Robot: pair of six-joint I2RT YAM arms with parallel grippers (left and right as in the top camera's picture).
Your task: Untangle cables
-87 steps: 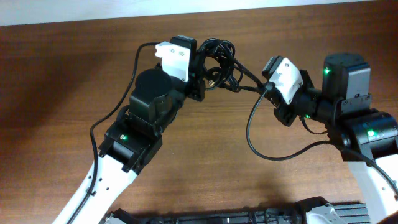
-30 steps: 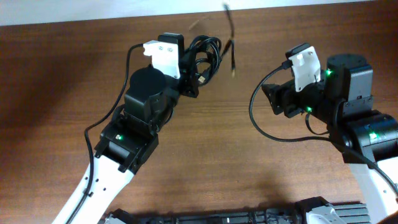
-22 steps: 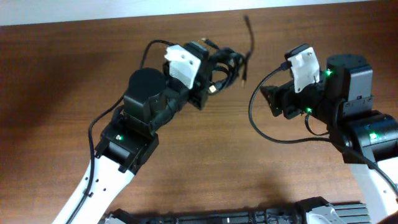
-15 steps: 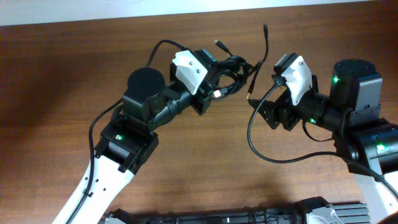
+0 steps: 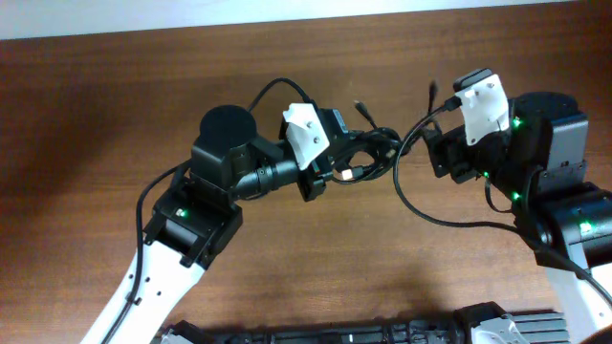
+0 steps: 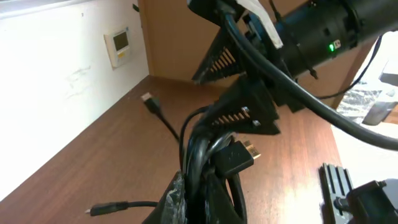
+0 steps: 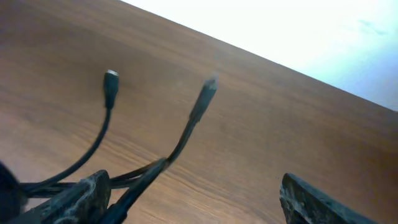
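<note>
The cables (image 5: 368,158) are thin black cords looped into a bundle held above the wooden table (image 5: 96,115). My left gripper (image 5: 339,164) is shut on the bundle, whose cords rise from between its fingers (image 6: 177,199) in the left wrist view. Loose plug ends stick out toward the far edge (image 5: 361,103). My right gripper (image 5: 427,145) stands open just right of the bundle. In the right wrist view its fingertips (image 7: 87,193) are far apart, and two plug-tipped strands (image 7: 186,134) run past the left one. Whether they touch it I cannot tell.
The right arm's own thick black wire (image 5: 430,205) hangs in a loop below the right gripper. A white wall (image 5: 287,8) lies beyond the table's far edge. A black fixture (image 5: 382,333) sits along the front edge.
My left gripper has swung right and toward the near side with the bundle. My right gripper has moved up beside the bundle and its fingers have opened wide.
</note>
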